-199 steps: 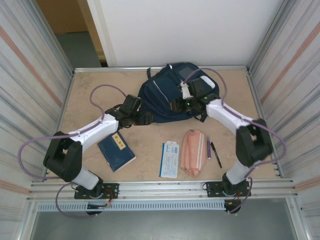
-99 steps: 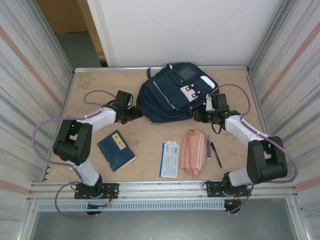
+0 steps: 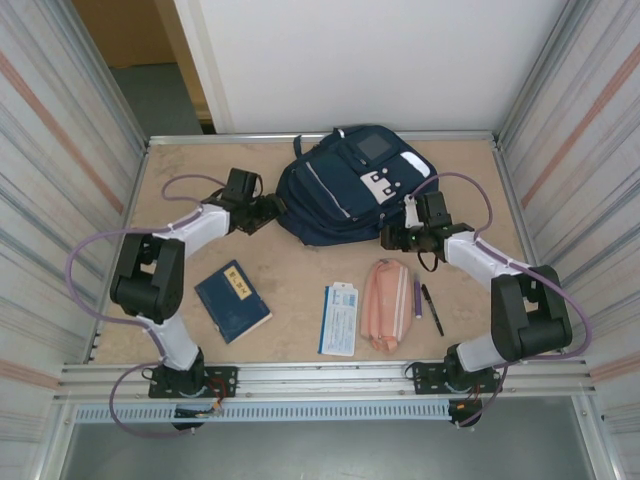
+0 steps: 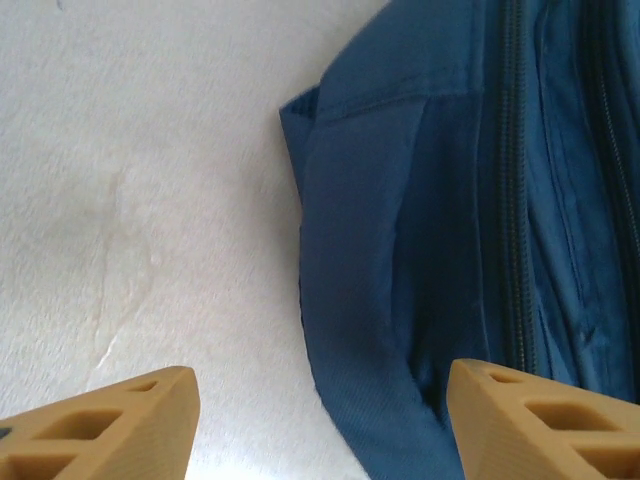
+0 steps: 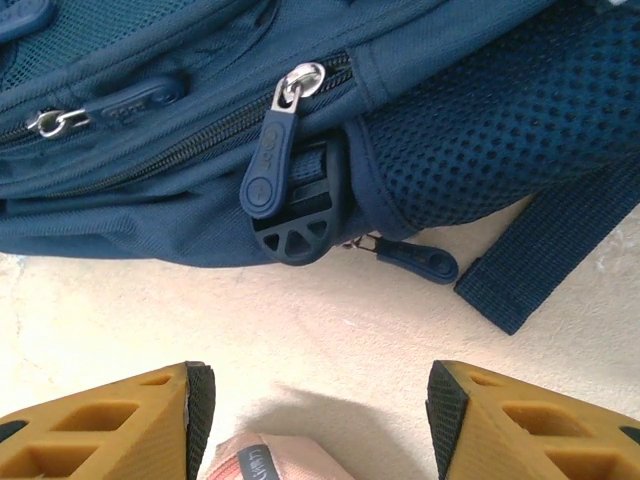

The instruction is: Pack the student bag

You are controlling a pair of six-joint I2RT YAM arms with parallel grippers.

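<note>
The student bag [image 3: 340, 190], navy blue with white patches, lies flat at the back middle of the table. My left gripper [image 3: 272, 212] is at its left edge. In the left wrist view that gripper [image 4: 320, 425] is open, and a fold of the bag's fabric [image 4: 400, 250] lies between its fingers without touching them. My right gripper [image 3: 392, 238] is at the bag's lower right corner. In the right wrist view it [image 5: 315, 410] is open over bare table, facing a zipper pull [image 5: 270, 165] and a plastic buckle [image 5: 295, 230].
A pink pencil pouch [image 3: 385, 303] lies just in front of the right gripper, its end showing under the jaws [image 5: 250, 462]. Two pens [image 3: 425, 300] lie to its right. A white booklet [image 3: 339, 318] and a dark blue book [image 3: 232, 301] lie nearer the front. Pale striped panels close both sides.
The right arm has drawn back off the bag's top to its right side. The bag now lies flat. The left jaws have narrowed; the right jaws have widened slightly.
</note>
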